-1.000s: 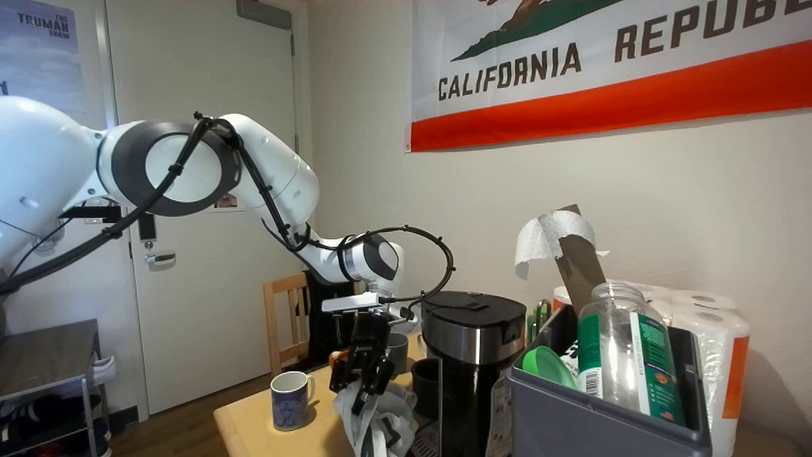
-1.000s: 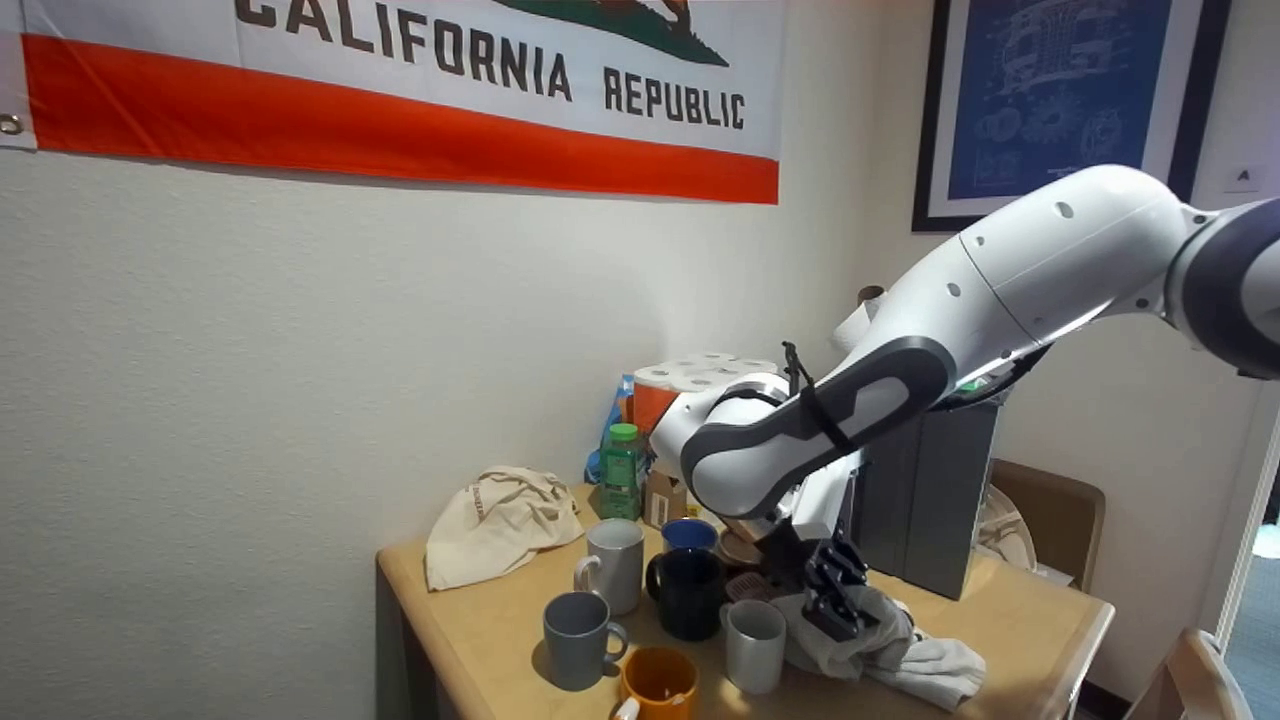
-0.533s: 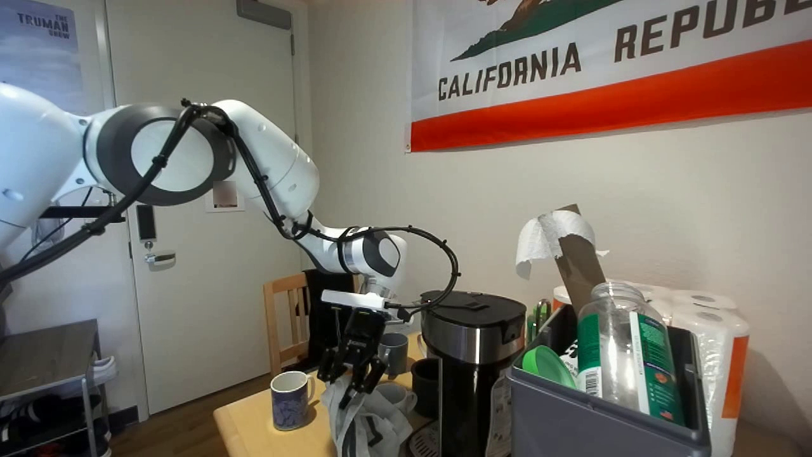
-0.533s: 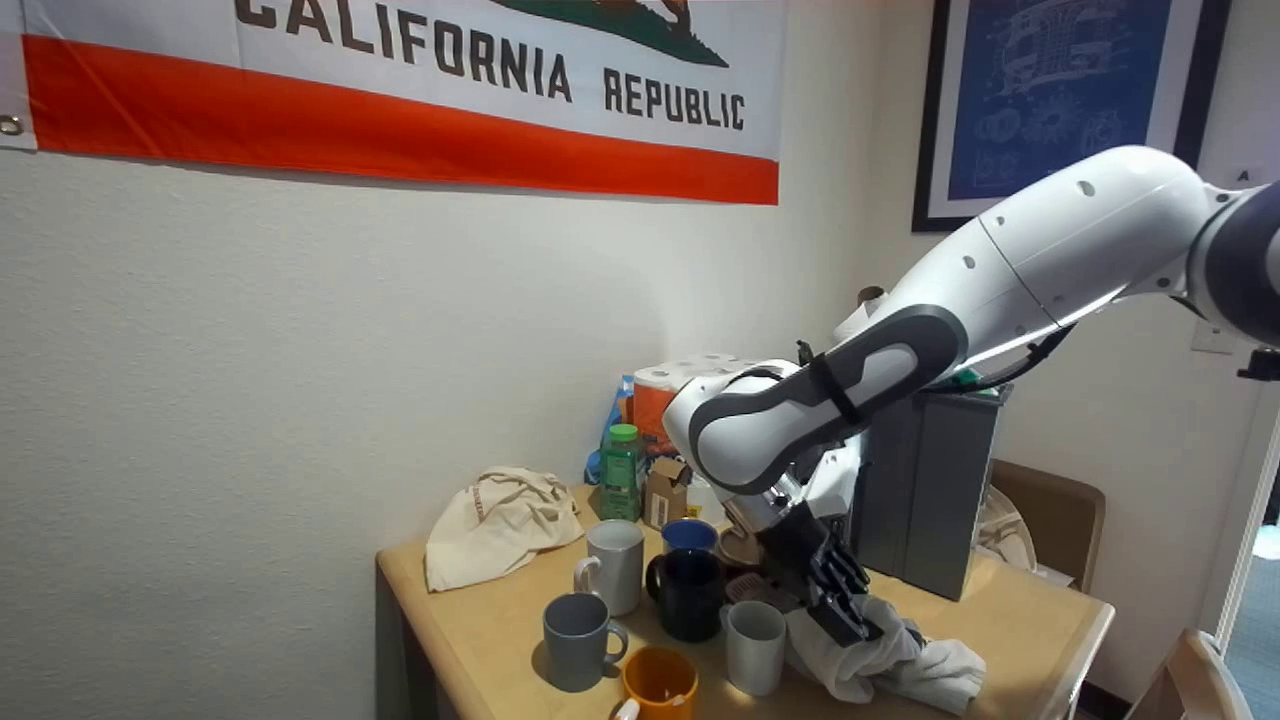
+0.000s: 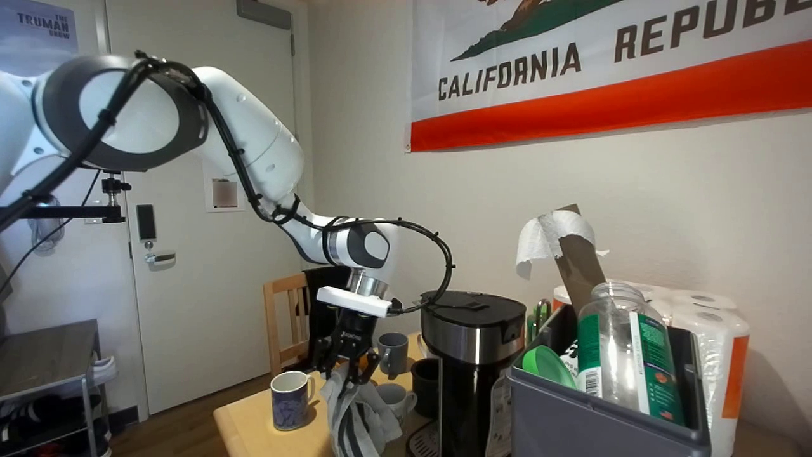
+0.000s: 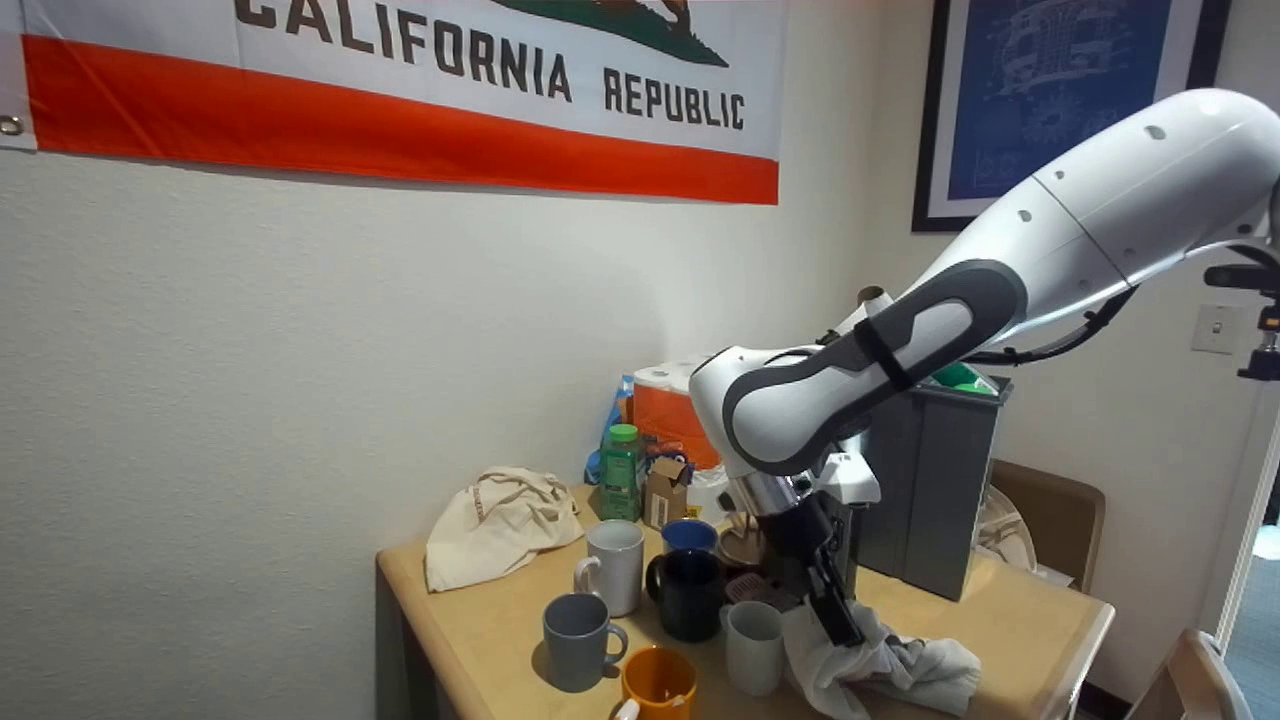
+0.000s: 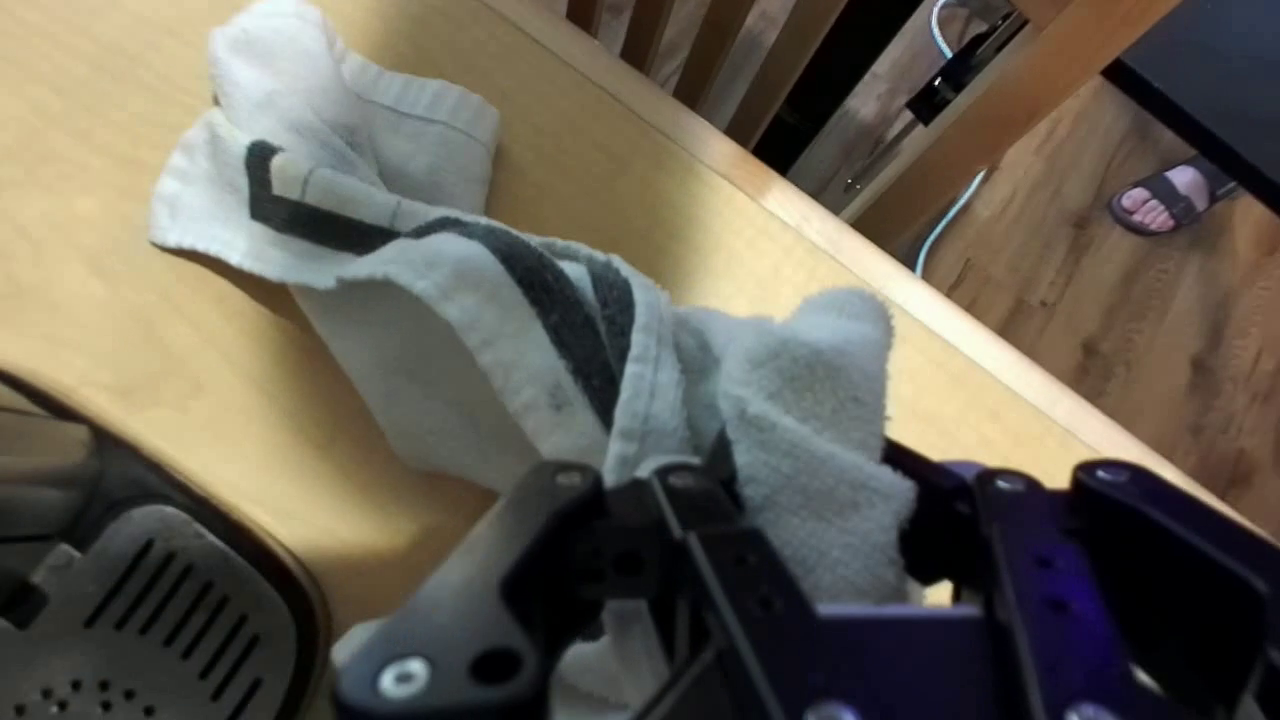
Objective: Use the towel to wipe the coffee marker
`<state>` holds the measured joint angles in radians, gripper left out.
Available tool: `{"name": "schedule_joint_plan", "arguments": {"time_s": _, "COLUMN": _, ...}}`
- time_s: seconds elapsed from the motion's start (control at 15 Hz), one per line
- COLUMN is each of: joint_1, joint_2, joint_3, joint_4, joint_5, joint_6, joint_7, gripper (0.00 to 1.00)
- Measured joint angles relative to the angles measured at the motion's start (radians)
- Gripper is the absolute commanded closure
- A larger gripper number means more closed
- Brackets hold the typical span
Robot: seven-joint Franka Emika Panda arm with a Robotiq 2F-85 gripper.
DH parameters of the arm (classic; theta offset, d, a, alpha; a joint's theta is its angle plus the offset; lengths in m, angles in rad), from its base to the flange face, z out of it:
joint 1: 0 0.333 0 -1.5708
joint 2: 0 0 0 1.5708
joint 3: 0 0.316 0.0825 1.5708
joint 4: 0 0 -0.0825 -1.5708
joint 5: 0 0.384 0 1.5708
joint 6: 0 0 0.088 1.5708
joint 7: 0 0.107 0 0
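Observation:
The grey-white towel (image 5: 361,422) with dark stripes lies bunched on the table; it also shows in an exterior view (image 6: 935,672) and in the wrist view (image 7: 440,290). My gripper (image 5: 346,376) is shut on a bunched fold of it, and the rest trails on the table. In the wrist view, cloth fills the space between the fingers (image 7: 810,475) and hides the tips. The black and silver coffee maker (image 5: 472,368) stands beside the towel, apart from the gripper. Its slotted drip tray (image 7: 190,610) shows at lower left in the wrist view.
A pale grey mug (image 6: 755,650) stands close beside the towel. A blue patterned mug (image 5: 290,401), a dark grey mug (image 6: 580,642) and an orange mug (image 6: 660,682) stand nearby. A grey bin (image 5: 602,416) is beside the coffee maker. The table edge (image 7: 800,215) runs past the towel.
The arm has risen, and the gripper has shifted away from the coffee maker and tilted. The towel's bunched part has moved with it, showing more of the pale grey mug.

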<state>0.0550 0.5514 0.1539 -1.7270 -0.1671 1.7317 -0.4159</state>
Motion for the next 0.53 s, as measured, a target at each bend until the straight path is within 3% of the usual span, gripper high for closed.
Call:
{"name": "schedule_joint_plan", "arguments": {"time_s": 0.27, "joint_1": -0.036, "joint_2": -0.079, "joint_3": 0.020, "joint_4": -0.088, "joint_5": 0.072, "joint_6": 0.060, "joint_7": -0.157, "gripper": 0.95}}
{"name": "schedule_joint_plan", "arguments": {"time_s": 0.33, "joint_1": -0.040, "joint_2": -0.095, "joint_3": 0.020, "joint_4": -0.106, "joint_5": 0.084, "joint_6": 0.074, "joint_7": -0.189, "gripper": 0.56}}
{"name": "schedule_joint_plan", "arguments": {"time_s": 0.4, "joint_1": -0.042, "joint_2": -0.110, "joint_3": 0.020, "joint_4": -0.122, "joint_5": 0.095, "joint_6": 0.085, "joint_7": -0.213, "gripper": 0.56}}
{"name": "schedule_joint_plan", "arguments": {"time_s": 0.53, "joint_1": -0.043, "joint_2": -0.133, "joint_3": 0.020, "joint_4": -0.149, "joint_5": 0.113, "joint_6": 0.103, "joint_7": -0.249, "gripper": 0.42}}
